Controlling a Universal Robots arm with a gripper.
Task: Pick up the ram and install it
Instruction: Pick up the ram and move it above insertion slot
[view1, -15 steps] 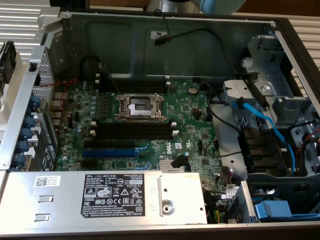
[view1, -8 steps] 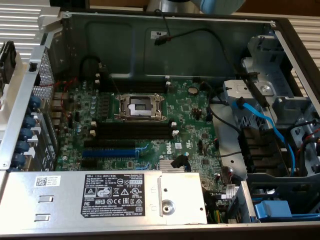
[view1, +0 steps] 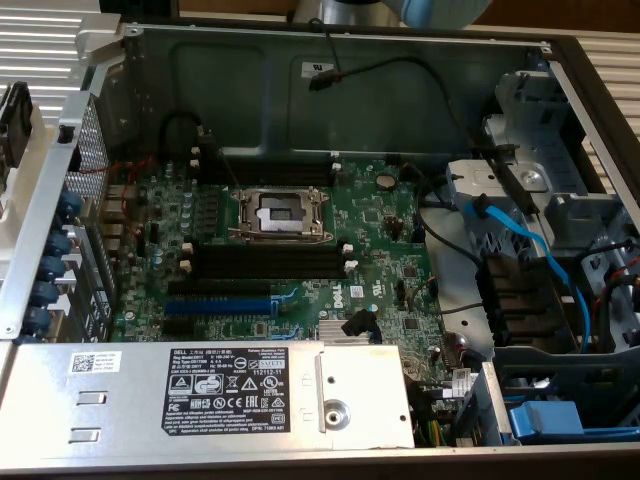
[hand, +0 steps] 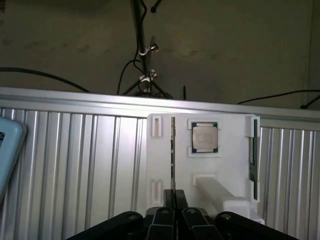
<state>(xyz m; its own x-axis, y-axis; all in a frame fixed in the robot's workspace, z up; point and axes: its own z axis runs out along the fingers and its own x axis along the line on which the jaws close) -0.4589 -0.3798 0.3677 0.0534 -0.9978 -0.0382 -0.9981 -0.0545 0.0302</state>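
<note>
Gripper (hand: 173, 196) is pinched nearly closed on the ram (hand: 173, 150), which stands edge-on at the white holder (hand: 230, 165). I judge pickup begun and install not done. The black memory slots (view1: 270, 262), at 6 o'clock of the CPU socket (view1: 280, 212), hold no stick.

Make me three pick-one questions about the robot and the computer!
1. Where is the square chip? A in a cup; B in the white holder; C on a plate.
2. The long slot beside the black slots is: A blue; B red; C yellow.
3. The gripper is: A wide open; B shut on a screw; C shut on the ram.
Answers: B, the chip sits framed in the holder; A, it shows bright blue on the board; C, the fingers pinch the thin stick's edge.
</note>
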